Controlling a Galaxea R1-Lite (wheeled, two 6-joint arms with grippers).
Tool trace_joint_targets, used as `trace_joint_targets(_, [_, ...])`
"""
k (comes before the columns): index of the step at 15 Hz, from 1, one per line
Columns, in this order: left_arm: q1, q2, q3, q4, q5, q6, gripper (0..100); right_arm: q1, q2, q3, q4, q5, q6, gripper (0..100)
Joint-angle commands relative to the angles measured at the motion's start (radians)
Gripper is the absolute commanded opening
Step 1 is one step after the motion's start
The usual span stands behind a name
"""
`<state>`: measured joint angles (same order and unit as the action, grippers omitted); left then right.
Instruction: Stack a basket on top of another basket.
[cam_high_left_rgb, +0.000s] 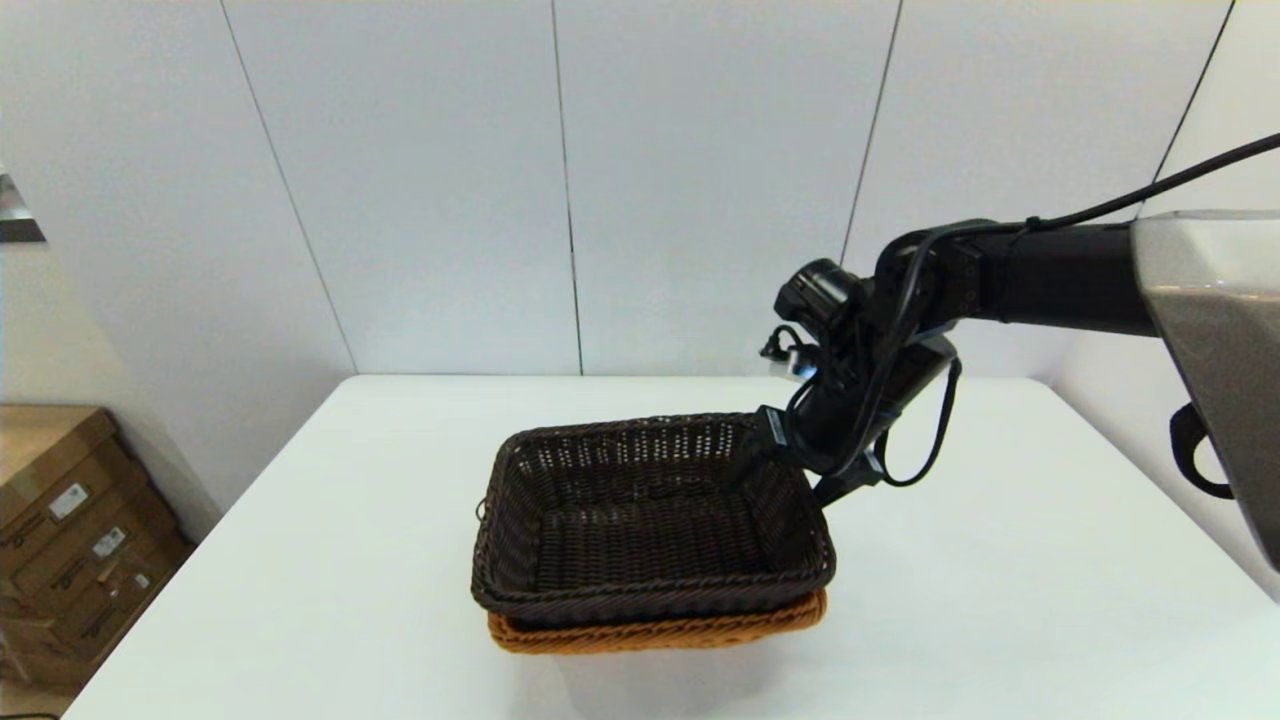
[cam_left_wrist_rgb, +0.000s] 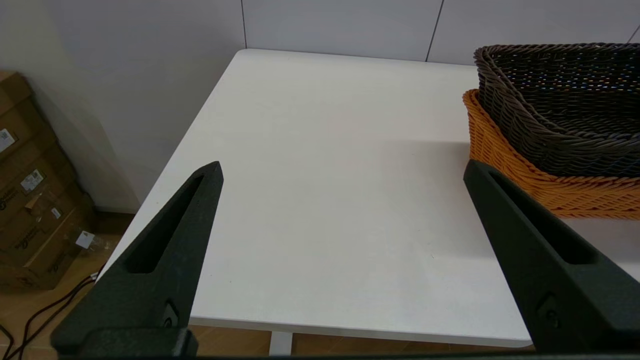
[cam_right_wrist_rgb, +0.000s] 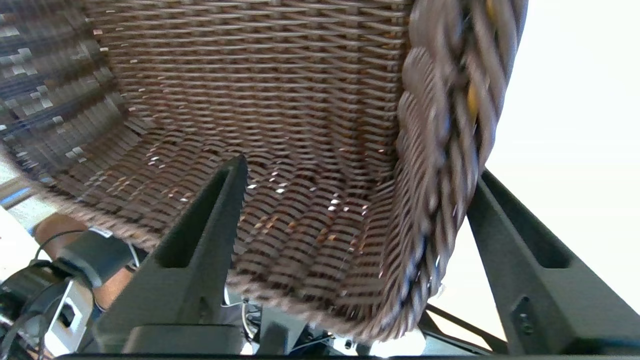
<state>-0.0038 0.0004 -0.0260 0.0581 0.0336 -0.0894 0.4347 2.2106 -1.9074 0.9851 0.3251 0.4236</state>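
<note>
The dark brown basket (cam_high_left_rgb: 650, 510) sits nested on the orange-tan basket (cam_high_left_rgb: 660, 630) in the middle of the white table (cam_high_left_rgb: 1000, 580). Only the front rim of the orange one shows beneath it. My right gripper (cam_high_left_rgb: 772, 452) is at the dark basket's far right corner. In the right wrist view the gripper (cam_right_wrist_rgb: 357, 167) is open, one finger inside the dark basket (cam_right_wrist_rgb: 300, 100) and one outside its braided rim. My left gripper (cam_left_wrist_rgb: 342, 167) hangs open and empty over the table's left part, with both baskets (cam_left_wrist_rgb: 560, 100) (cam_left_wrist_rgb: 505, 155) off to its side.
Cardboard boxes (cam_high_left_rgb: 70, 520) stand on the floor to the left of the table, also seen as boxes (cam_left_wrist_rgb: 30, 200) in the left wrist view. A panelled wall rises right behind the table's far edge. Bare tabletop surrounds the baskets.
</note>
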Motion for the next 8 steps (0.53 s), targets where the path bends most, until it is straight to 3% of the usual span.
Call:
trace_joint_targets(1, [0.001,-0.002,0.000,0.000,0.002,-0.001,100,0.001,-0.075,-0.018,0.004,0.003,0.004,100])
trace_joint_targets(6, [-0.001,-0.002,0.000,0.000,0.000,-0.001,100,-0.007,-0.264,0.022,0.006,0.000,0.004,100])
trace_joint_targets(8, [-0.001,-0.002,0.000,0.000,0.000,-0.001,100,-0.016,-0.361,0.077,0.004,-0.034,0.007,100])
